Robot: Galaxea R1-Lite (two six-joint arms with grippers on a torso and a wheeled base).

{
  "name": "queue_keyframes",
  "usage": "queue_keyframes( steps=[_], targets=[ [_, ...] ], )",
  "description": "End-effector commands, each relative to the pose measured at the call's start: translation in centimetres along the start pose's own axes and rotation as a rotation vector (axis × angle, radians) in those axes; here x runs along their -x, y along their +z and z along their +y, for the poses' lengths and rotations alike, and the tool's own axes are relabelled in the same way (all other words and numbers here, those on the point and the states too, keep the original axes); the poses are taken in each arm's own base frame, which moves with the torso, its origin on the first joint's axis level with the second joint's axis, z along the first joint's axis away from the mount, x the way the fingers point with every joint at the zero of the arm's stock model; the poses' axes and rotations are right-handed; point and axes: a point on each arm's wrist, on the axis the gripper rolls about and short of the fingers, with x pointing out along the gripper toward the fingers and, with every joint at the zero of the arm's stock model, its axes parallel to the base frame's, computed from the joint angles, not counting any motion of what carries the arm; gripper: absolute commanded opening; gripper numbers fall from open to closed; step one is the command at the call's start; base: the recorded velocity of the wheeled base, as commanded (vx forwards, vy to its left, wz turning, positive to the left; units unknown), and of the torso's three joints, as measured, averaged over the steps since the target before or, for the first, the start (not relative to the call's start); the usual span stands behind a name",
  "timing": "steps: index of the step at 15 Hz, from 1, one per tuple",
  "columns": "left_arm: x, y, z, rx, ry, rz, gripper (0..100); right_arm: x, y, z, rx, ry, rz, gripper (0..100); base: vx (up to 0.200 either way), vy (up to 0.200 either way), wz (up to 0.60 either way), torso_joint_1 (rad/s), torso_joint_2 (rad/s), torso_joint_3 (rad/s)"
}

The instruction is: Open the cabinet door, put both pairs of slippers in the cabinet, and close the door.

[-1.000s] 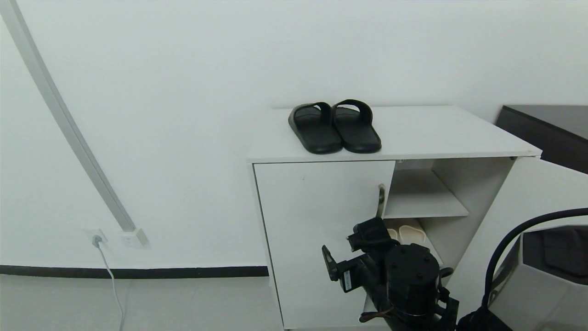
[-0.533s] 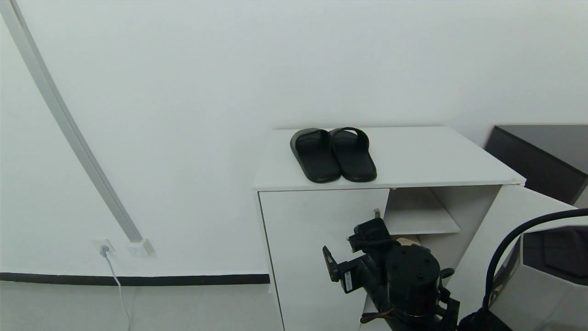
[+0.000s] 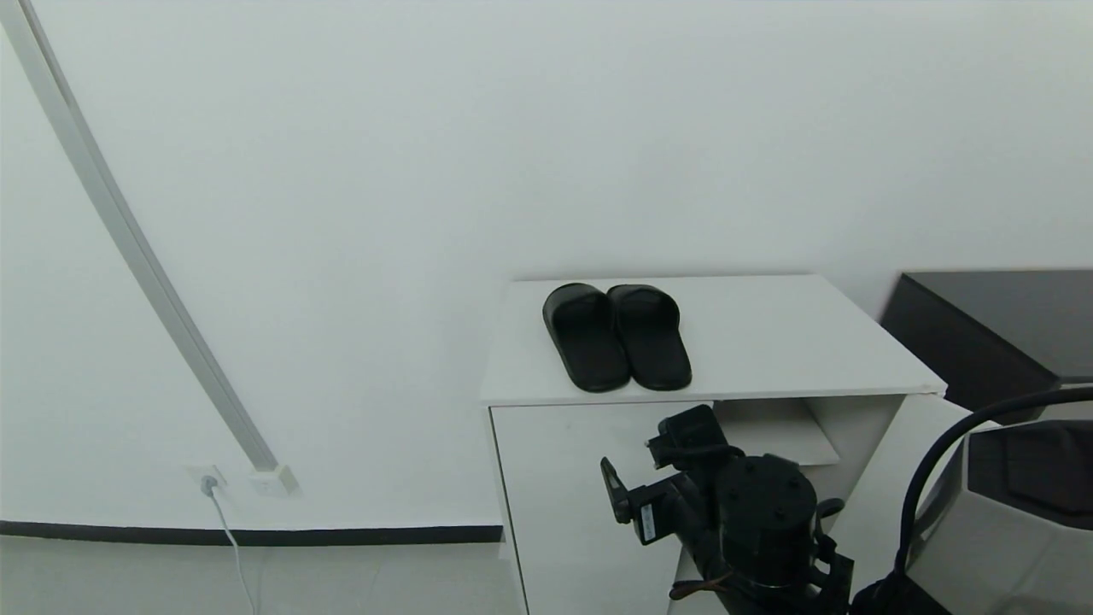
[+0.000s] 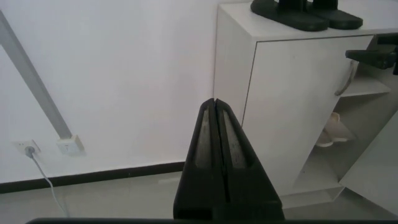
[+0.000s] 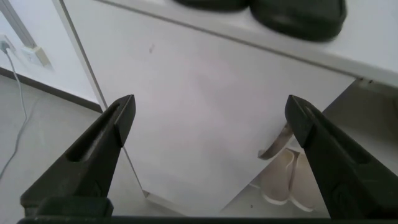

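**A:** What is over on the left?

**B:** A slanted grey wall conduit (image 3: 128, 239) runs down to a white wall socket (image 3: 205, 483) with a cable plugged in. The left gripper (image 4: 214, 143) hangs before that wall, its two fingers pressed flat together with nothing between them.

**A:** And the slippers?

**B:** The black rubber slippers (image 3: 616, 336) lie side by side on top of the white wooden cabinet (image 3: 768, 342), above its closed left door (image 3: 564, 495). The right gripper (image 5: 210, 102) faces that door, fingers spread wide and empty. Past the curved metal handle (image 5: 273, 144), the pale cream slippers (image 5: 287, 179) rest in the cabinet's bottom compartment. The right door (image 3: 879, 487) stands open, and a dark low unit (image 3: 990, 333) lies beyond it.
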Motion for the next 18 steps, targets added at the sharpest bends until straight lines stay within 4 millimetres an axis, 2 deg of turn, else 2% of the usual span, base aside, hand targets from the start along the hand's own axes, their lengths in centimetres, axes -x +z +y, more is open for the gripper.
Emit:
queue_keyframes(
  steps=[1,8,11,13,15,18],
  targets=[
    [0.0,0.0,0.0,0.0,0.0,0.001,0,-0.1,-0.2,0.0,0.002,-0.001,0.003,100,0.0,0.0,0.0,0.266,-0.61,-0.339],
    [0.0,0.0,0.0,0.002,0.0,0.001,0,-0.4,-0.1,-0.2,-0.011,-0.007,-0.016,100,0.0,0.0,0.0,0.195,-0.42,-0.229],
    [0.0,0.0,0.0,0.0,0.0,0.001,0,-0.8,-0.3,0.0,-0.001,-0.012,-0.031,100,0.0,0.0,0.0,0.011,-0.02,-0.014],
    [0.0,0.0,0.0,0.0,0.0,0.001,0,-2.1,0.5,0.3,-0.01,-0.021,-0.027,100,0.0,0.0,0.0,0.0,0.0,0.0],
    [0.0,0.0,0.0,-0.001,0.0,0.001,0,-2.9,2.3,0.2,-0.032,-0.035,-0.034,100,0.0,0.0,0.0,0.0,0.0,0.0],
    [0.0,0.0,0.0,-0.003,0.0,0.001,0,-2.8,7.3,-0.1,-0.093,-0.038,-0.026,100,0.0,0.0,0.0,0.0,0.0,0.0]
  ],
)
